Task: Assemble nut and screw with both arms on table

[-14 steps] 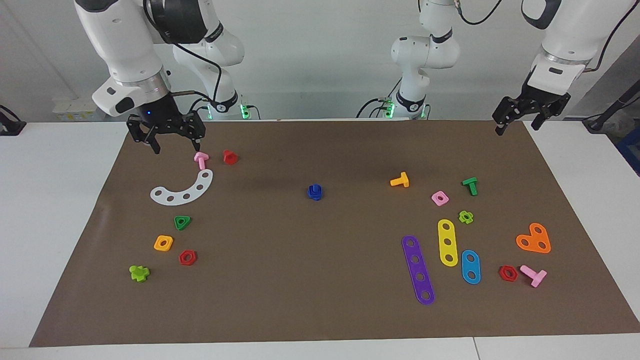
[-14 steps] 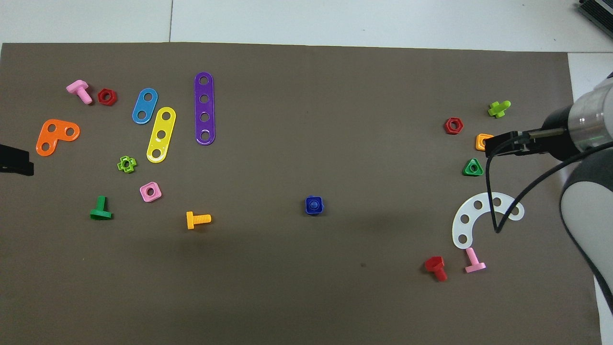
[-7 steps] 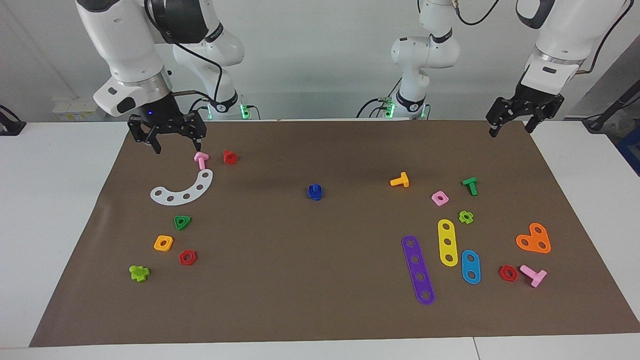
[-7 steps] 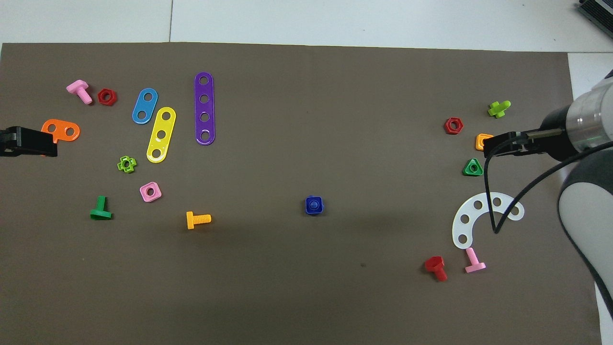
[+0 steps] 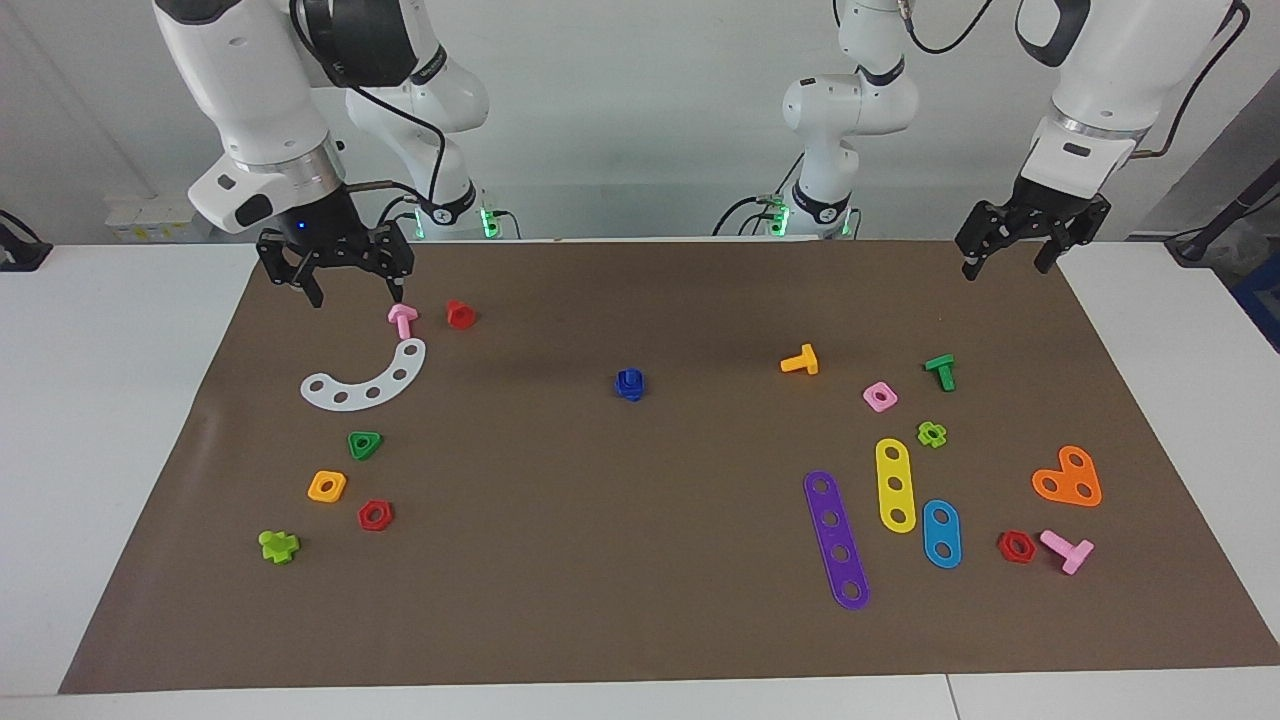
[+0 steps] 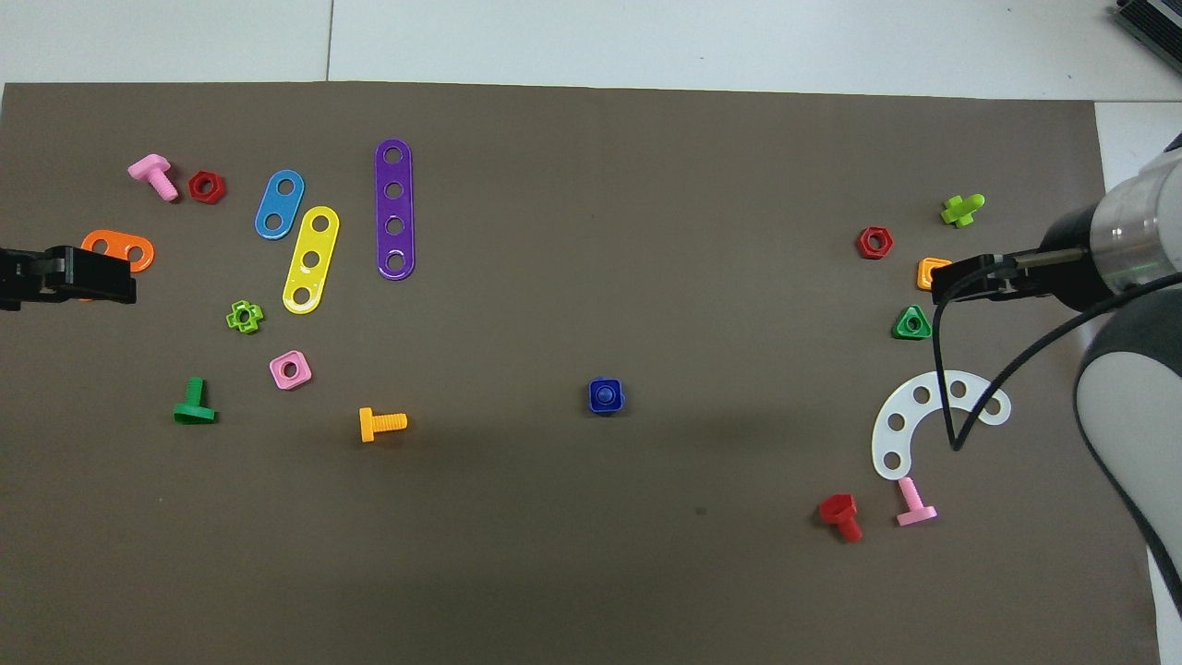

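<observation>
The dark-blue nut (image 5: 630, 388) and screw (image 5: 630, 377) stand together as one small blue stack at the middle of the brown mat (image 5: 640, 600). In the overhead view the stack (image 6: 606, 396) shows a square outline with a round centre. My right gripper (image 5: 354, 292) is open and empty, over the mat's corner by the pink bolt (image 5: 402, 320) at the right arm's end; it also shows in the overhead view (image 6: 956, 281). My left gripper (image 5: 1004, 264) is open and empty, up over the mat's edge at the left arm's end. In the overhead view it (image 6: 102, 282) covers part of the orange plate (image 6: 120, 247).
A white curved plate (image 5: 365, 383), red bolt (image 5: 460, 313), green triangular nut (image 5: 365, 444), orange nut (image 5: 327, 486) and red nut (image 5: 375, 515) lie at the right arm's end. Purple (image 5: 836, 539), yellow (image 5: 895, 484) and blue (image 5: 941, 533) strips, a pink nut (image 5: 879, 396) and an orange bolt (image 5: 801, 361) lie at the left arm's end.
My left gripper has stayed at about the same height and moved in from the table's end over the mat. The right gripper has barely moved. The blue stack has not moved.
</observation>
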Robot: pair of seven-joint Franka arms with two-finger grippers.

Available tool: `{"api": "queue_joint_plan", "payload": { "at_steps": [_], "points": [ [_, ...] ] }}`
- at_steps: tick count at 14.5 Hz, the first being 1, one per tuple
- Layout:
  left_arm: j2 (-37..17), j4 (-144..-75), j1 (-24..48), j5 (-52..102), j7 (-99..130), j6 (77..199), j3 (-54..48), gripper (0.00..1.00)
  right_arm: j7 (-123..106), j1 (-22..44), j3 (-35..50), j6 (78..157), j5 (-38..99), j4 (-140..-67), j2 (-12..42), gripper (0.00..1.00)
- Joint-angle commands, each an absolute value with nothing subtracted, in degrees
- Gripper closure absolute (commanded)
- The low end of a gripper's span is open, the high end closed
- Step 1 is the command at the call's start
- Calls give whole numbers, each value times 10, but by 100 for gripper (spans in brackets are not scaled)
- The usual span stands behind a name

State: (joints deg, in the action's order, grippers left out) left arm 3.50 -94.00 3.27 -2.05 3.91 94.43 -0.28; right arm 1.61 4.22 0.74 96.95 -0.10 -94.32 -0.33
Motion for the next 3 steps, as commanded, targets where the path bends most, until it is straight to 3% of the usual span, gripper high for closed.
{"api": "queue_joint_plan", "payload": {
  "at_steps": [1, 3],
  "points": [
    [43, -951, 27, -12, 34, 952, -8, 0, 8, 38, 11, 967, 1, -941, -4, 0],
    [44, -949, 20, -12, 33, 940, -7, 0, 8, 38, 11, 967, 1, -941, -4, 0]
  ]
}}
